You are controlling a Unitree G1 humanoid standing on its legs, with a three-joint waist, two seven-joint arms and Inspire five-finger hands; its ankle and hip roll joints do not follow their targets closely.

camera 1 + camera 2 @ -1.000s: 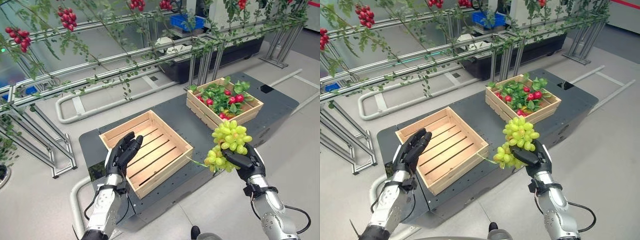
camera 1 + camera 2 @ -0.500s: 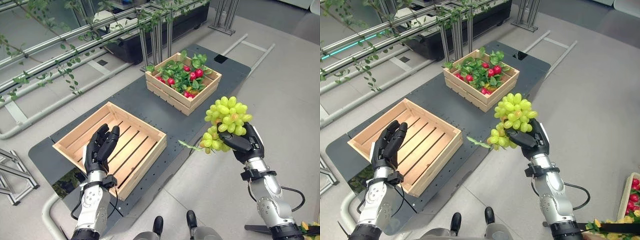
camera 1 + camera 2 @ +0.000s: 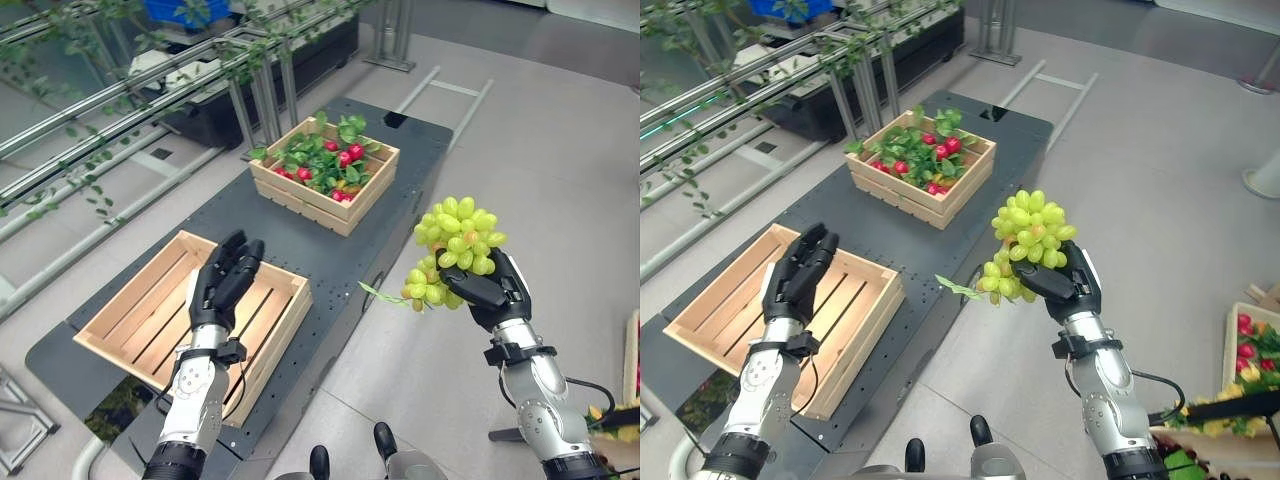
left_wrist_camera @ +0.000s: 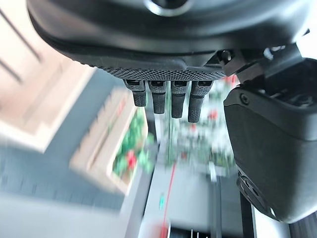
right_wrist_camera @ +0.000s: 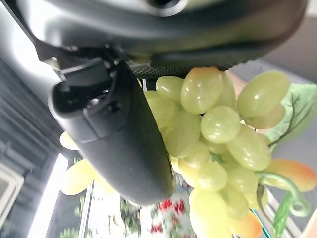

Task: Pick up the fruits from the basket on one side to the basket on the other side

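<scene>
**Q:** so where are the grapes right now?

**A:** In my right hand [image 3: 1068, 288]. My fingers and thumb are curled round the bunch of green grapes [image 3: 1028, 245] and I've got it up in the air, off to the right of the dark platform [image 3: 330, 240], over the grey floor [image 3: 1140, 180]. Most of the bunch stands above my hand, a smaller clump hangs off the left side, and a little green leaf [image 3: 956, 287] sticks out further left. From my right wrist you can see the grapes packed tight against my palm with my thumb [image 5: 116, 134] lying across them.

**Q:** and the other hand?

**A:** My left hand [image 3: 224, 280] has nothing in it. The fingers [image 4: 171, 99] are straight and pointing up and away, and it's hovering over the near right part of the near crate [image 3: 120, 310]. Not touching anything as far as I can tell.

**Q:** what's in the crates?

**A:** The near crate is bare wooden slats inside. The far crate [image 3: 902, 195] sits further back on the same platform, well apart from the near one, and it's full of leafy greens with red fruit [image 3: 940, 145] mixed in. There's also another box with red fruit [image 3: 1252, 340] at the right edge, down on the floor side.
</scene>
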